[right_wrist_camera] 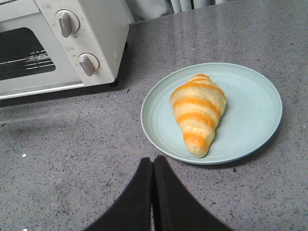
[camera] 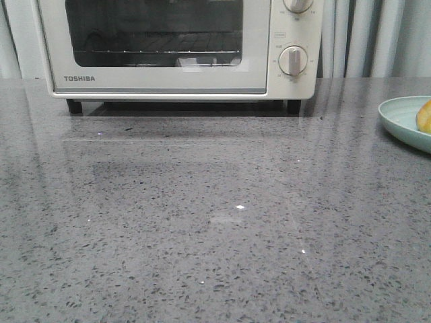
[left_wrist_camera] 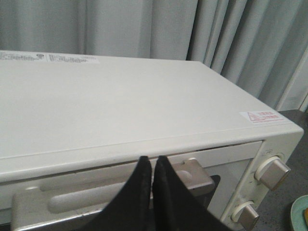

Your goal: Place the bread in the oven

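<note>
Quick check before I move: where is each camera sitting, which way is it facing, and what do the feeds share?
Front: low over the table, facing the shut oven; no arms show.
Left wrist: above the oven's top, over the door handle; shut left gripper shows.
Right wrist: above the bread on its plate; shut right gripper shows.
All three share the oven.

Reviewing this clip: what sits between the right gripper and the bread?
Right wrist view: only bare grey countertop and the near rim of the pale plate separate the right gripper from the bread.

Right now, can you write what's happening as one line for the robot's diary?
oven: door shut | bread: on plate, untouched | left gripper: shut, above door handle | right gripper: shut, empty, near plate
</note>
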You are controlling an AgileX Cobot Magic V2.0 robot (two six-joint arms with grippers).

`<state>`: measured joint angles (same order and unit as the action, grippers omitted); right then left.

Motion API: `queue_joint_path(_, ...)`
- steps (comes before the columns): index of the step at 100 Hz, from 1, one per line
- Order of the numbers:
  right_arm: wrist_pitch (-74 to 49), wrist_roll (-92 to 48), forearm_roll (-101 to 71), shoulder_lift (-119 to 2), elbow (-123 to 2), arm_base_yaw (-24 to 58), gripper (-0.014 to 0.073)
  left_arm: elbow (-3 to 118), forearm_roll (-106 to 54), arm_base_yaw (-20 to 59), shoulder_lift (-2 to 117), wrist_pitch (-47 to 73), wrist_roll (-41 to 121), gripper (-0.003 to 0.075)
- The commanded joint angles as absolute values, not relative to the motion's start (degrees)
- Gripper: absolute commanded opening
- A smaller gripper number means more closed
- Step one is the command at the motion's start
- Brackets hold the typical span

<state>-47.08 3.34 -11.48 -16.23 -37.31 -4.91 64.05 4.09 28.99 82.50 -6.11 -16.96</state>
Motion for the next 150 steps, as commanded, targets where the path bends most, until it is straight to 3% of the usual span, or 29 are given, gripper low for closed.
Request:
queue_joint_path(1,-43.2,2.8,-12.1,-17.3,-39.8,-4.9,-0.0069,67.2,4.0,29.1,82.4,-9.9,-17.5,-0.0022)
queue_joint_path(44,-43.1,2.8,-12.1,-17.3,-39.9,-4.9,-0.0069,68.5,4.0,23.5,85.5,-10.7,-17.5,-0.0022)
queue_joint_path(88,-42.7,2.8,-12.1,-17.3,-39.9,-4.9,-0.0069,67.1,4.1,24.7,87.1,-3.5,-17.5,-0.0022)
queue_joint_path(125,-42.7,2.8,-12.1,-17.2,-39.9,-4.9,-0.0069,52.2,3.2,26.6,84.0,-7.3,-17.6,-0.0022)
queue_joint_path(150,-42.9,2.8,-12.1,-17.2,-39.9,-4.9,-0.0069,39.5,-1.3,32.2,74.8,-8.6,-18.0,-0.0022)
